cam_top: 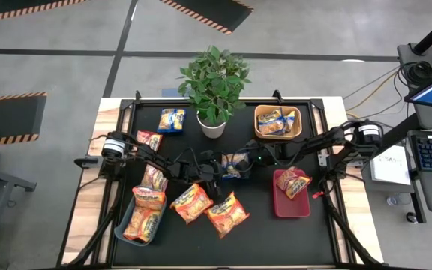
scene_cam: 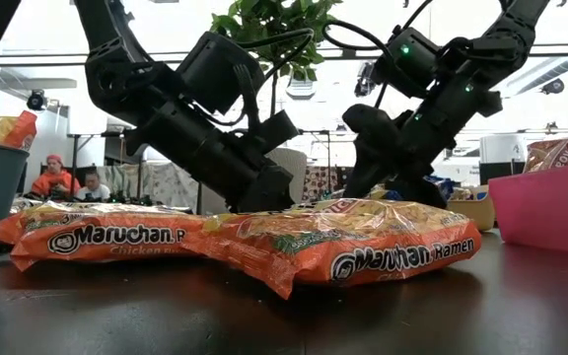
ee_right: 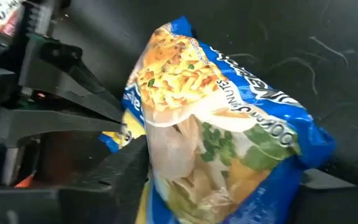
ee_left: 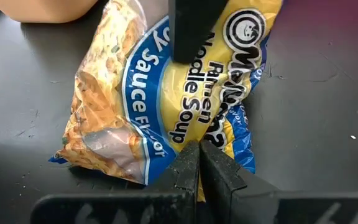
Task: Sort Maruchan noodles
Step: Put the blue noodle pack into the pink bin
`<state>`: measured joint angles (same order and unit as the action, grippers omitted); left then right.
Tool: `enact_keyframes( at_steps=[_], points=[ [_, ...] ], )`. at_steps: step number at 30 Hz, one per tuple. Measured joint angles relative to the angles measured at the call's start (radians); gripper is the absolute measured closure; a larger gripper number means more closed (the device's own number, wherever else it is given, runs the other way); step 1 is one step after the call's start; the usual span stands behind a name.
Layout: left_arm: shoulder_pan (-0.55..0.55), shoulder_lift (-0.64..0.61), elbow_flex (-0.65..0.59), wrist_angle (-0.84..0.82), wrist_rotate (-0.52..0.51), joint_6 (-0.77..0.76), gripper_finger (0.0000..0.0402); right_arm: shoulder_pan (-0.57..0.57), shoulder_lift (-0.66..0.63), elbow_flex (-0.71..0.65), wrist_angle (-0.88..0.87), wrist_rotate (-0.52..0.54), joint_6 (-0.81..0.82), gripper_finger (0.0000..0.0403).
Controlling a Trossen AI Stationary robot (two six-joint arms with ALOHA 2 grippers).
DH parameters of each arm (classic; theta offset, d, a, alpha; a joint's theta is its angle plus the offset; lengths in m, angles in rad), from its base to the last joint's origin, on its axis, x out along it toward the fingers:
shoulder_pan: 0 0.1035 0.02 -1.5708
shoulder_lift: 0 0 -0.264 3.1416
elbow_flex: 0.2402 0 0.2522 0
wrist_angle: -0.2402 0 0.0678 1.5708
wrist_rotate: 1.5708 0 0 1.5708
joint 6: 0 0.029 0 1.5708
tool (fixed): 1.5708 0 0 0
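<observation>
Blue-and-yellow noodle packet [ee_right: 216,137], crinkled, flat on table [cam_top: 276,240]

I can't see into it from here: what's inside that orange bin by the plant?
The orange bin holds blue-and-yellow noodle packets, apparently two, lying overlapped. They cover most of the bin's floor, so anything beneath them is hidden.

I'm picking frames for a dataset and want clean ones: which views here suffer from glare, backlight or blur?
Low view: bright windows behind turn both arms into silhouettes, while the orange packets in front stay readable. Right wrist view: the blue-and-yellow packet is soft and glossy with reflections. Left wrist view: its print is sharp. High view: evenly lit.
</observation>
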<state>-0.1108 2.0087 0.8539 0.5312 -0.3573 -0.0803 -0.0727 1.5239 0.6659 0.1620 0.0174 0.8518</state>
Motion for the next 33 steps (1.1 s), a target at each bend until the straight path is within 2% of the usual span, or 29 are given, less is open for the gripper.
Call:
enact_keyframes(
  at_steps=[10, 18, 27, 31, 33],
  points=[
    [-0.002, -0.006, 0.000, 0.002, 0.001, 0.000, 0.0402, 0.000, -0.006, 0.000, 0.005, -0.023, 0.001, 0.0286],
    [-0.011, -0.093, -0.003, -0.070, 0.009, 0.045, 0.0402, 0.000, -0.039, 0.000, -0.002, -0.046, -0.011, 0.0346],
    [-0.012, -0.281, -0.018, -0.210, 0.005, 0.121, 0.0402, 0.000, -0.173, 0.000, -0.048, -0.048, -0.030, 0.0358],
    [-0.013, -0.393, -0.032, -0.265, 0.002, 0.189, 0.0402, 0.000, -0.257, 0.003, -0.123, -0.044, -0.032, 0.0358],
    [-0.013, -0.448, -0.052, -0.267, 0.002, 0.228, 0.0402, -0.001, -0.295, 0.026, -0.220, -0.039, -0.033, 0.0358]
  ],
)
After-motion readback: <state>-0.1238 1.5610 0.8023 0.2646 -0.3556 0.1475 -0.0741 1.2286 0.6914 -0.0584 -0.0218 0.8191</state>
